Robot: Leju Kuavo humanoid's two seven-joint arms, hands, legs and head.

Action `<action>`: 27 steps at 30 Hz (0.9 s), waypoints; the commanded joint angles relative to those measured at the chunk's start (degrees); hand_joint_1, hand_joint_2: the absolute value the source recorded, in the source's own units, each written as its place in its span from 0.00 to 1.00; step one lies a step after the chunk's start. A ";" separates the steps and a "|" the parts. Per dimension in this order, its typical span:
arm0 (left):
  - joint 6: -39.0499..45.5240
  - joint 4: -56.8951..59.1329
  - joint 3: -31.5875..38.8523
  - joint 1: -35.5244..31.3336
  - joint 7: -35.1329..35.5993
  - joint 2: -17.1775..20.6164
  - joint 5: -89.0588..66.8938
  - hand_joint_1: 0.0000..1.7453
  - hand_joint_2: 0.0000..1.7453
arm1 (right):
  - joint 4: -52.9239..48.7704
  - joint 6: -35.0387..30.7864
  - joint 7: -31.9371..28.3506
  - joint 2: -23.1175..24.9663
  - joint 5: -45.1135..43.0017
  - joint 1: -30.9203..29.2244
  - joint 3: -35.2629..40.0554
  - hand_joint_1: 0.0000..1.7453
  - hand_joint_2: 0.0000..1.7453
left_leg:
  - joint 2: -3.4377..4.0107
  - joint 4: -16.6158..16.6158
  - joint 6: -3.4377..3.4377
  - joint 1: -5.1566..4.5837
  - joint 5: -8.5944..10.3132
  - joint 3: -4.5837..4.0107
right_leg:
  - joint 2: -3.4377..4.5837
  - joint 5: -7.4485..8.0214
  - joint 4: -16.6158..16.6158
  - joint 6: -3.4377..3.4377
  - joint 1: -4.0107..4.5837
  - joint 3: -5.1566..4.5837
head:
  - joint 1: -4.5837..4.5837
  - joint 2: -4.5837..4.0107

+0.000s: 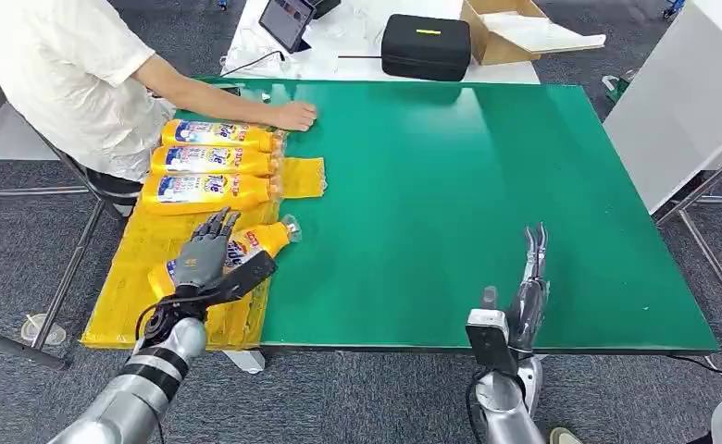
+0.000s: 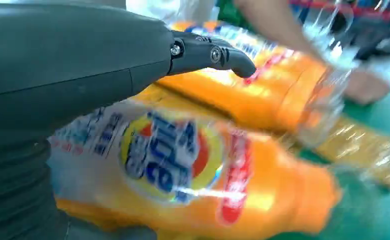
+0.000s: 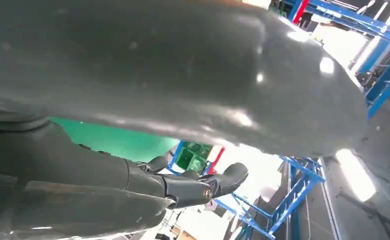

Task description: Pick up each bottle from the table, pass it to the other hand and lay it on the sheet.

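Left hand (image 1: 205, 256) is open above the orange plastic detergent bottle with the blue-and-white label (image 1: 246, 246), fingers pointing forward past it. From the left wrist view the label is in plain view, with the open hand clear of it — looks like release or near it.

Key geometry: the bottle lies flat on the crinkled yellow plastic sheet (image 1: 144, 250) at the bench's left edge. Its long axis runs diagonally — base toward the robot's left, clear cap pointing up and right, out toward the green bench top (image 1: 487, 185). It's skewed relative to the three matching orange bottles (image 1: 211, 162) further up the sheet, which lie parallel, caps toward bench centre.

Right hand (image 1: 530, 277) is well apart, near the front edge of the bench, fingers straight and together-ish, holding nothing. So the left hand is the only one near the bottle; anything next on it is a left-arm job.

A person's hand (image 1: 294, 115) rests by the cap of the farthest bottle. I see no other bottle on the green surface, so my read is the task is at or near its last placement.
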 commanded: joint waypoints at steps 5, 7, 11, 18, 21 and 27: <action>0.44 -14.25 -5.30 5.95 -0.14 1.31 1.11 0.00 1.00 | 0.84 0.04 0.00 -0.58 -0.14 0.27 -0.86 0.00 0.00 | 0.06 -0.01 0.04 -0.03 -0.08 0.12 | -0.01 -0.05 0.00 -0.07 0.00 0.09 | -0.02 0.00; 0.44 -14.25 -5.30 5.95 -0.14 1.31 1.11 0.00 1.00 | 0.84 0.04 0.00 -0.58 -0.14 0.27 -0.86 0.00 0.00 | 0.07 0.00 0.05 -0.03 -0.12 0.23 | -0.03 -0.09 0.01 -0.09 0.01 0.21 | 0.00 -0.02; 0.44 -14.25 -5.30 5.95 -0.14 1.31 1.11 0.00 1.00 | 0.84 0.04 0.00 -0.58 -0.14 0.27 -0.86 0.00 0.00 | 0.07 -0.02 0.05 -0.02 -0.10 0.20 | -0.02 -0.07 -0.02 -0.08 0.02 0.19 | 0.00 -0.02; 0.44 -14.25 -5.30 5.95 -0.14 1.31 1.11 0.00 1.00 | 0.84 0.04 0.00 -0.58 -0.14 0.27 -0.86 0.00 0.00 | 0.06 -0.04 0.05 -0.04 -0.10 0.22 | -0.02 -0.09 -0.02 -0.07 -0.01 0.20 | -0.02 0.00; 0.44 -14.25 -5.30 5.95 -0.14 1.31 1.11 0.00 1.00 | 0.84 0.04 0.00 -0.58 -0.14 0.27 -0.86 0.00 0.00 | 0.05 -0.03 0.03 -0.02 -0.07 0.13 | -0.01 -0.05 -0.02 -0.05 0.00 0.11 | 0.00 0.00; 0.44 -14.25 -5.30 5.95 -0.14 1.31 1.11 0.00 1.00 | 0.84 0.04 0.00 -0.58 -0.14 0.27 -0.86 0.00 0.00 | 0.07 -0.02 0.06 -0.03 -0.11 0.27 | -0.03 -0.09 -0.02 -0.09 0.01 0.25 | 0.00 -0.02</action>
